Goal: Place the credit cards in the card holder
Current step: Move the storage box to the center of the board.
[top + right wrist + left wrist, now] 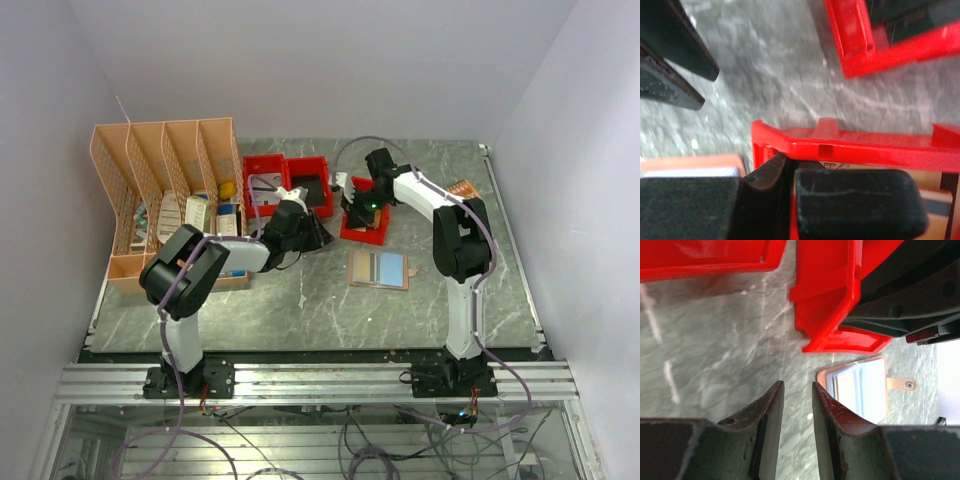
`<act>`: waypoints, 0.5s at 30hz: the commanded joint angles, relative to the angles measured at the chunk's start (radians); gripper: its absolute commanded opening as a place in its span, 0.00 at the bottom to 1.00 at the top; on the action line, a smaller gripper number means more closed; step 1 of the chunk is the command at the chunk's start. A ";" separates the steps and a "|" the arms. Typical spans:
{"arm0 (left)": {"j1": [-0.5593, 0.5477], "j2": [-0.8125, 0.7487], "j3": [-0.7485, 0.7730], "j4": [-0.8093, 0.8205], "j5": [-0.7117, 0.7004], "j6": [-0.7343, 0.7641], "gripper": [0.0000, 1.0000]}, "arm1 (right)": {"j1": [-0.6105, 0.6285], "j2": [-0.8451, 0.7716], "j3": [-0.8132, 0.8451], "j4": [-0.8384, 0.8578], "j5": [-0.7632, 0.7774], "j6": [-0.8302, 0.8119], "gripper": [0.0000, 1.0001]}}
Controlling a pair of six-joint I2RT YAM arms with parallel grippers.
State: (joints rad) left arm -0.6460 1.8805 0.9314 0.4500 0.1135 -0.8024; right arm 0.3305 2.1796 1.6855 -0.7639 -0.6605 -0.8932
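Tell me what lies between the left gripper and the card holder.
Nothing but bare table: the left wrist view shows only marble between the left gripper and the card holder.

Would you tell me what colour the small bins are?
The small bins are red; top external view shows it best.

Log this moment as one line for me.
left gripper: open, empty, over table | right gripper: shut at red bin rim, grip unclear | card holder: unfolded on table
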 commanded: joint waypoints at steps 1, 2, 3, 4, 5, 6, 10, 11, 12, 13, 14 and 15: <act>0.020 -0.095 -0.071 -0.017 -0.037 0.020 0.40 | 0.063 0.001 0.012 0.181 -0.038 0.230 0.02; 0.022 -0.112 -0.089 -0.022 -0.046 0.021 0.40 | 0.072 0.006 0.028 0.179 -0.032 0.243 0.03; 0.025 -0.122 -0.101 -0.024 -0.049 0.021 0.40 | 0.077 0.014 0.051 0.163 -0.025 0.246 0.03; 0.026 -0.132 -0.110 -0.023 -0.051 0.020 0.41 | 0.078 0.023 0.081 0.136 -0.020 0.242 0.06; 0.026 -0.140 -0.118 -0.020 -0.050 0.016 0.40 | 0.074 0.031 0.109 0.116 -0.004 0.238 0.08; 0.028 -0.145 -0.125 -0.013 -0.048 0.014 0.41 | 0.064 0.038 0.143 0.074 0.011 0.217 0.11; 0.028 -0.135 -0.127 0.020 -0.024 -0.008 0.41 | 0.007 0.082 0.248 -0.047 0.052 0.195 0.22; 0.028 -0.124 -0.123 0.033 -0.013 -0.017 0.41 | -0.001 0.098 0.272 -0.073 0.061 0.197 0.24; 0.028 -0.103 -0.119 0.051 -0.003 -0.027 0.41 | -0.006 0.114 0.297 -0.100 0.063 0.197 0.26; 0.028 -0.084 -0.112 0.071 0.007 -0.044 0.41 | -0.008 0.127 0.313 -0.117 0.066 0.198 0.28; 0.028 -0.067 -0.106 0.092 0.019 -0.056 0.42 | -0.009 0.135 0.321 -0.126 0.069 0.206 0.31; 0.028 -0.048 -0.098 0.112 0.029 -0.068 0.42 | -0.009 0.142 0.323 -0.125 0.072 0.218 0.33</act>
State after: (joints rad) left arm -0.6224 1.7706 0.8089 0.4625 0.1009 -0.8242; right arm 0.3367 2.2654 1.9720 -0.7856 -0.6197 -0.6987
